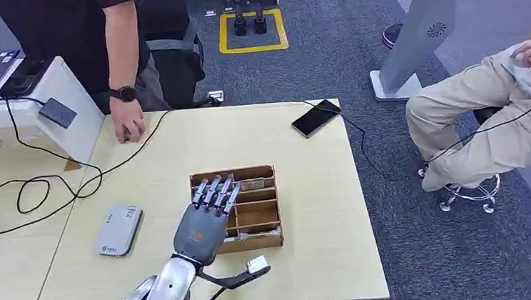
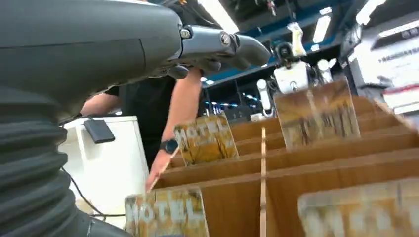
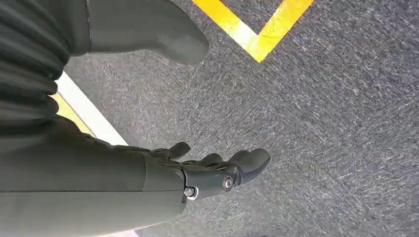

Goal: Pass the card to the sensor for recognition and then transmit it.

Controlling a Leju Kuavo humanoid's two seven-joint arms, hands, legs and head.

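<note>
- The left hand [image 1: 207,215] is hovering over the left part of the wooden card box [image 1: 262,215], palm down, fingers stretched forward and slightly apart, grasping nothing.
- The wooden card box is sitting near the middle of the table [image 1: 177,150], its slots running left to right.
- In the left wrist view, several cards [image 2: 205,139] marked "MOTEL" are standing upright in the slots of the box; one card [image 2: 168,213] is standing in the nearest slot, just below the hand's fingers [image 2: 232,47].
- A grey card sensor [image 1: 119,230] is lying flat on the table to the left of the box, apart from it.
- The right hand [image 3: 217,173] is hanging over grey carpet with yellow floor tape [image 3: 257,37], its fingers loosely extended and released, holding nothing.
- A person in a black top [image 1: 88,28] is standing at the far left of the table, resting a hand [image 1: 129,126] on the table's far edge.
- A black phone [image 1: 316,118] is lying at the far right of the table with a cable attached.
- A seated person in beige trousers [image 1: 490,125] is sitting to the right of the table.
</note>
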